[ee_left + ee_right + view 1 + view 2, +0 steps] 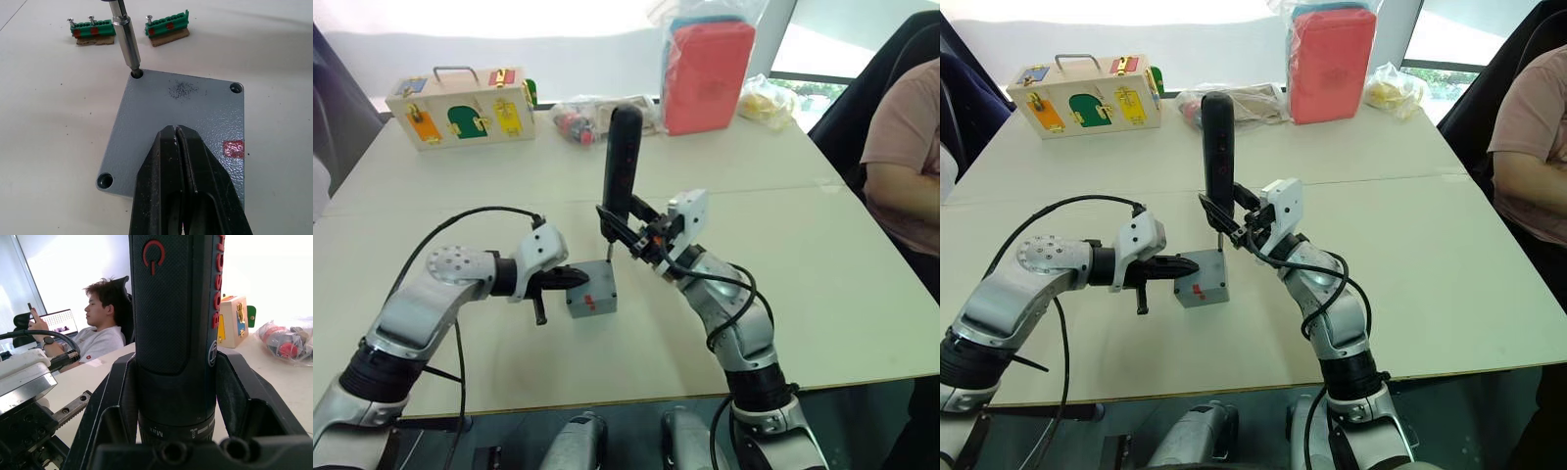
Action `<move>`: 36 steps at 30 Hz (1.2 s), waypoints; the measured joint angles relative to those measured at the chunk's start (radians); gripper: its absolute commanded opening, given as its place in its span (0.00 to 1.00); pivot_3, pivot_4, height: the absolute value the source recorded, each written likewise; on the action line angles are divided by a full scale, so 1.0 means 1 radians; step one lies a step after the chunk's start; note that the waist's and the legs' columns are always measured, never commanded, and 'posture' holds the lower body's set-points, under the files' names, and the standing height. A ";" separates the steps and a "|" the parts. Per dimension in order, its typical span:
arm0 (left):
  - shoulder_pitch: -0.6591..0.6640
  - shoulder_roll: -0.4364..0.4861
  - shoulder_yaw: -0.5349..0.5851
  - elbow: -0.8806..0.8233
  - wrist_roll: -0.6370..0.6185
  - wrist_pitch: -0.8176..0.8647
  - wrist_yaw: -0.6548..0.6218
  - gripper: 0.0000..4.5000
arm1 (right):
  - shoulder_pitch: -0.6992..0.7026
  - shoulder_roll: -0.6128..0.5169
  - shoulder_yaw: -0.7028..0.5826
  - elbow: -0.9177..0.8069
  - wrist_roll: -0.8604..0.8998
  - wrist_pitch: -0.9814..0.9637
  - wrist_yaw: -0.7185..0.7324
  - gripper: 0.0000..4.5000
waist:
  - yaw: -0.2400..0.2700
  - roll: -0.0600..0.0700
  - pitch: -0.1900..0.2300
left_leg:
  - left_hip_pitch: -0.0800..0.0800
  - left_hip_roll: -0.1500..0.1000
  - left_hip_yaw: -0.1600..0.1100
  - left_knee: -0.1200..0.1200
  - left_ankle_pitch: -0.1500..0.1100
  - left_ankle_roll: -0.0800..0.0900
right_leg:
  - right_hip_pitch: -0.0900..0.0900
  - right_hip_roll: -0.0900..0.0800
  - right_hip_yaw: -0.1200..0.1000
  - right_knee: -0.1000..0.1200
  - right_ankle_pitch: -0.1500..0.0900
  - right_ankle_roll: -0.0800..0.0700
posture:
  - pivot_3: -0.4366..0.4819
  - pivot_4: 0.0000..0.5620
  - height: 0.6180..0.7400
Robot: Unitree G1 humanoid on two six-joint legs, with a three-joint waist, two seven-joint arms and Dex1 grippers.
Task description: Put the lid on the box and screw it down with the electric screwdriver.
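Note:
The grey box (pixel 590 294) stands mid-table with the lid (pixel 195 112) lying flat on top of it; a small red mark (pixel 233 148) shows near one edge. My left gripper (pixel 576 277) is shut, and its joined fingertips (pixel 176 142) rest on the lid's face. The black electric screwdriver (pixel 623 157) stands upright, clamped in my right gripper (pixel 626 231). Its metal bit (pixel 126 41) sits in one corner screw hole of the lid. Two other corner holes are visible.
Two green connector pieces (pixel 93 32) lie just beyond the box. At the table's far side stand a wooden latch box (pixel 465 110), a red pouch (pixel 707 76) and plastic bags. One person (pixel 906 147) sits at the right edge and another (pixel 102 328) sits nearby.

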 measured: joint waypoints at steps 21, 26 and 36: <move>0.093 -0.006 -0.006 -0.046 -0.022 0.045 0.011 0.00 | 0.022 -0.074 0.104 -0.081 -0.096 0.159 -0.064 0.39 | 0.004 0.002 -0.034 | 0.042 0.001 -0.001 -0.010 -0.012 0.011 | 0.038 0.000 0.000 -0.009 -0.007 0.000 | 0.48 0.27 1.00; 0.095 -0.020 -0.006 -0.043 -0.026 0.060 0.023 0.00 | 0.019 -0.071 0.104 -0.081 -0.095 0.187 -0.082 0.39 | 0.005 0.002 -0.035 | 0.052 0.001 -0.001 -0.010 -0.017 0.011 | 0.047 0.000 0.000 -0.009 -0.011 0.000 | 0.48 0.27 1.00; 0.092 -0.033 -0.007 -0.032 -0.023 0.058 0.042 0.00 | 0.034 -0.073 0.104 -0.106 -0.095 0.201 -0.088 0.39 | 0.005 0.003 -0.035 | 0.052 0.002 -0.003 -0.010 -0.017 0.011 | 0.048 0.000 0.000 -0.012 -0.012 0.000 | 0.48 0.27 1.00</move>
